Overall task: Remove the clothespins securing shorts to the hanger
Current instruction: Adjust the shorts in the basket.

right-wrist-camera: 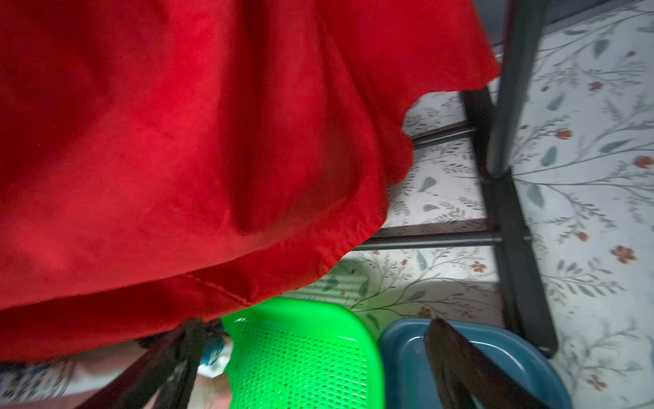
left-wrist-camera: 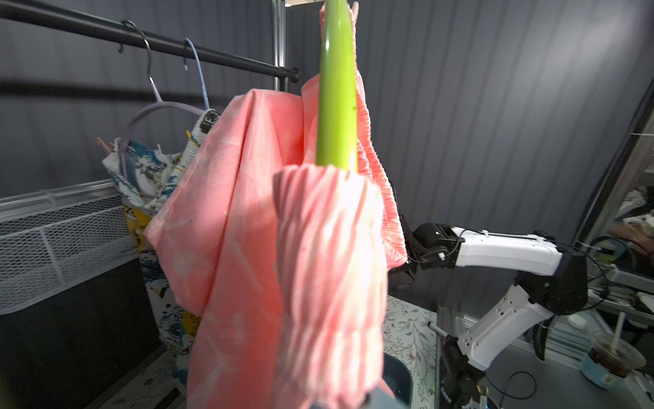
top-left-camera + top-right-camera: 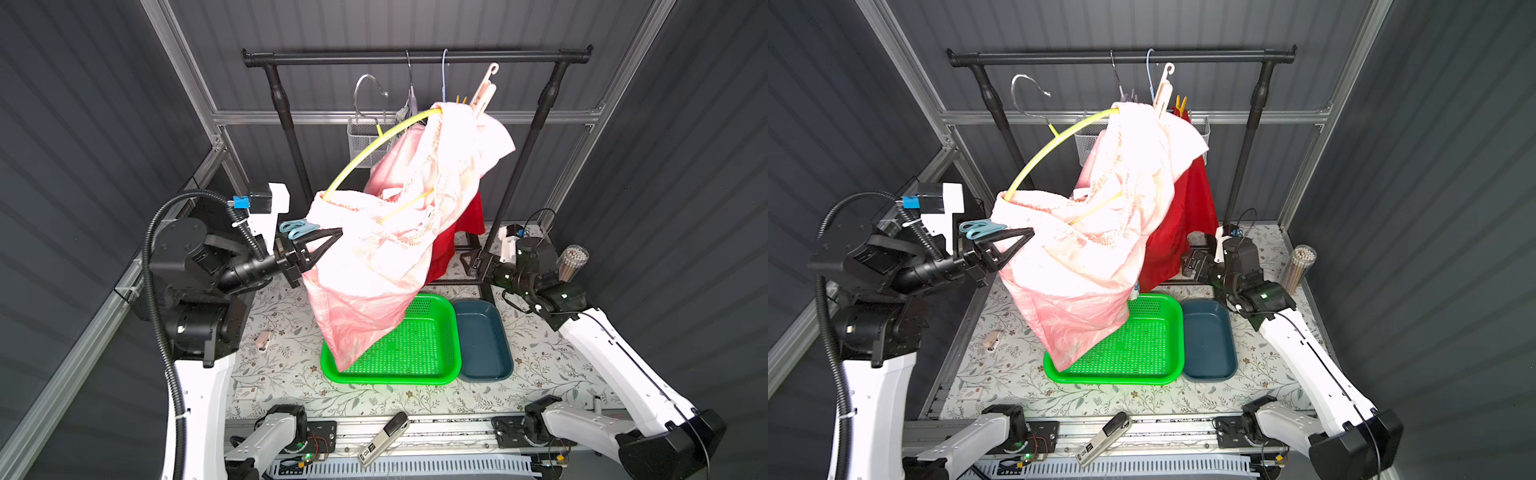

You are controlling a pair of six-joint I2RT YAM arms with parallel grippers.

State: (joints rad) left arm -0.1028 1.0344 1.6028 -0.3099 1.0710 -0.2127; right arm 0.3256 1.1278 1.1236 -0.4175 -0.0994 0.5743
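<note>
The pale pink shorts (image 3: pixel 374 257) drape over a yellow-green hanger (image 3: pixel 374 149) whose silver hook hangs free of the rail. My left gripper (image 3: pixel 338 233) is shut on the shorts' waistband (image 2: pixel 329 248) at the hanger's lower end. A light blue clothespin (image 3: pixel 297 227) lies along the top of its fingers, tip at the fabric. Red shorts (image 3: pixel 1183 216) hang behind, and printed shorts (image 2: pixel 148 173) hang on a lilac hanger. A yellow clothespin (image 3: pixel 1180 104) is clipped near the rail. My right gripper (image 1: pixel 311 354) stands open and empty, low beside the red hem (image 1: pixel 283 276).
A green basket (image 3: pixel 451 332) and a dark blue tray (image 3: pixel 482 340) sit side by side on the floral table. A beige clothespin (image 3: pixel 263 340) lies on the table at the left. The black rail (image 3: pixel 415 56), a wire basket (image 3: pixel 365 141) and a cup of sticks (image 3: pixel 573 262) stand at the back.
</note>
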